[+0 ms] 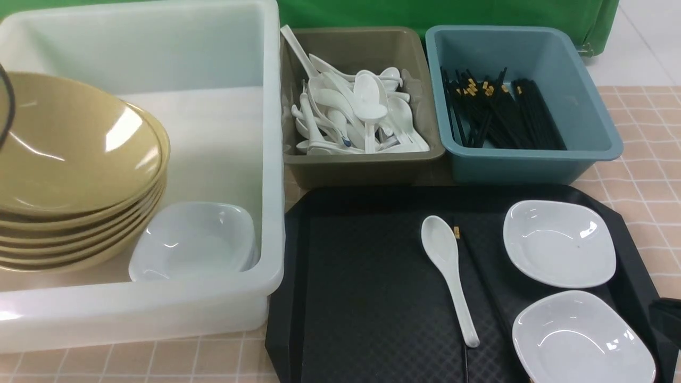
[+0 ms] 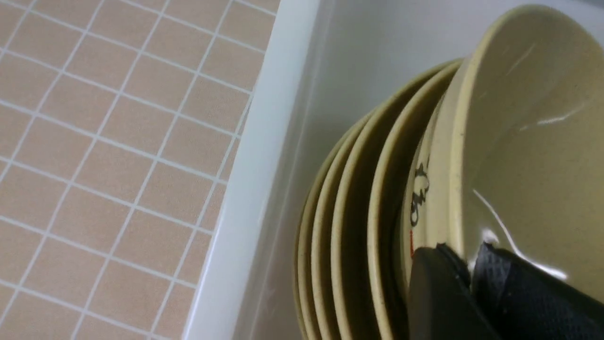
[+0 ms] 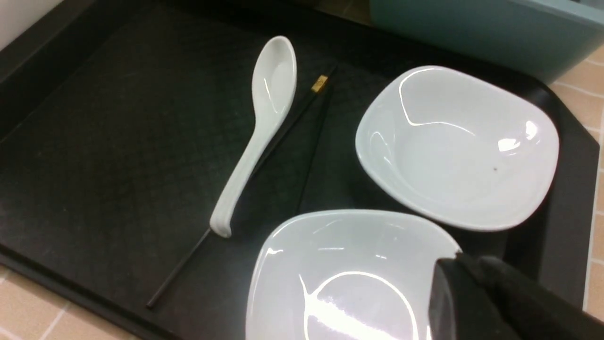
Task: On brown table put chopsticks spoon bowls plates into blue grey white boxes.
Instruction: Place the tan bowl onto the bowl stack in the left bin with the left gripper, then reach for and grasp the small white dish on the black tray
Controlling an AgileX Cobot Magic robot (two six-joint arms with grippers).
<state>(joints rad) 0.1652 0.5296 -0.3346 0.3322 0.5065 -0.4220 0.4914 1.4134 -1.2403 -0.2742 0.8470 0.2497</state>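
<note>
Three boxes (image 1: 274,159) and a tray (image 1: 362,298) sit on the gridded bench (image 1: 644,175), green cloth (image 1: 425,13) behind; left fingers (image 2: 439,302) at bowl (image 2: 528,141), right fingers (image 3: 453,302) at plate (image 3: 349,278), grip unclear.

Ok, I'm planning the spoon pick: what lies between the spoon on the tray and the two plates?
Two black chopsticks, flat on the tray, close beside the spoon; one runs under its handle. The right wrist view shows it best.

Bowls (image 1: 74,175): the stack is cut off at the frame's left edge.
Lettering (image 2: 420,193) on one bowl: too blurred to be read.
Nearer plate (image 1: 580,340): cropped at the lower right.
Chopsticks (image 3: 320,83): partly covered by the spoon (image 3: 271,85).
Left fingers (image 2: 439,293), right fingers (image 3: 472,293): cropped by the frame; grip cannot be judged.
</note>
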